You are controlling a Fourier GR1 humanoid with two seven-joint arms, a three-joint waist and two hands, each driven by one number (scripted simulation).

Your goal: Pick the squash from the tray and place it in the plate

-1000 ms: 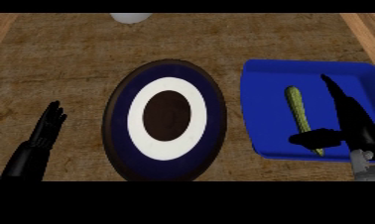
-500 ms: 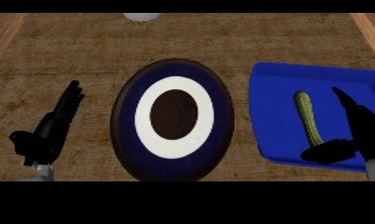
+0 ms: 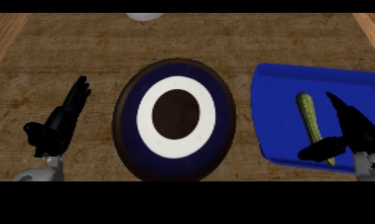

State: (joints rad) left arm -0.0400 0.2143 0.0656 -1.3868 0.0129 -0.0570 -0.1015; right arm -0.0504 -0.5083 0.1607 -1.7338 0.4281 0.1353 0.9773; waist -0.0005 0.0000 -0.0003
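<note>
The squash (image 3: 310,120), long, thin and green, lies on the blue tray (image 3: 282,119) at the right. My right hand (image 3: 350,131) is over the tray's near right part, fingers straight beside the squash and thumb reaching toward its near end, holding nothing. The plate (image 3: 176,119), dark blue with a white ring and a brown middle, sits in the centre with nothing on it. My left hand (image 3: 58,124) rests open at the lower left, fingers up, apart from the plate.
The wooden counter (image 3: 88,49) stretches across the view. A pale round object (image 3: 144,16) shows at the top edge, cut off. Lighter wooden strips run along the far left and right edges.
The view has shifted, so plate and tray sit further right in it. My left hand has come up and inward. My right hand has drawn toward the lower right, by the squash's near end.
</note>
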